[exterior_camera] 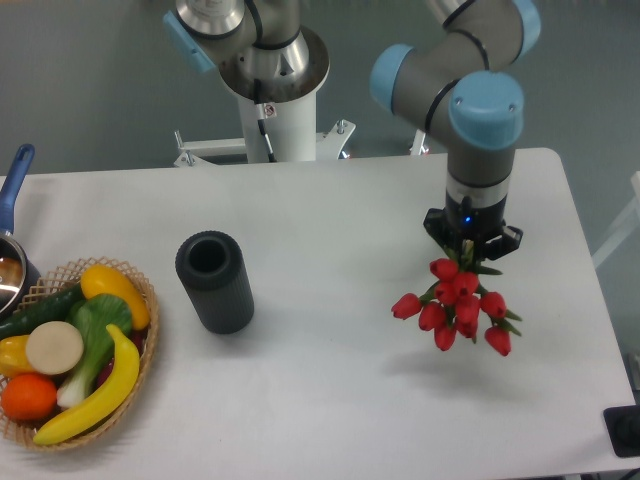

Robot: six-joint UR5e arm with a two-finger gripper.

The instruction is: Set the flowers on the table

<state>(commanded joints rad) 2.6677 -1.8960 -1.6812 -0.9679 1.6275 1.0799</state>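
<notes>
A bunch of red tulips (458, 308) with green stems hangs from my gripper (468, 248) over the right part of the white table (340, 220). The blooms point down and toward the camera, and a faint shadow lies on the table beneath them, so the bunch seems held just above the surface. The gripper is shut on the stems; its fingertips are mostly hidden by the wrist and the flowers. A black cylindrical vase (214, 281) stands upright and empty left of centre, well apart from the flowers.
A wicker basket (140, 345) with a banana, orange, greens and other produce sits at the front left. A pot with a blue handle (14, 185) is at the left edge. The robot base (272, 90) stands behind the table.
</notes>
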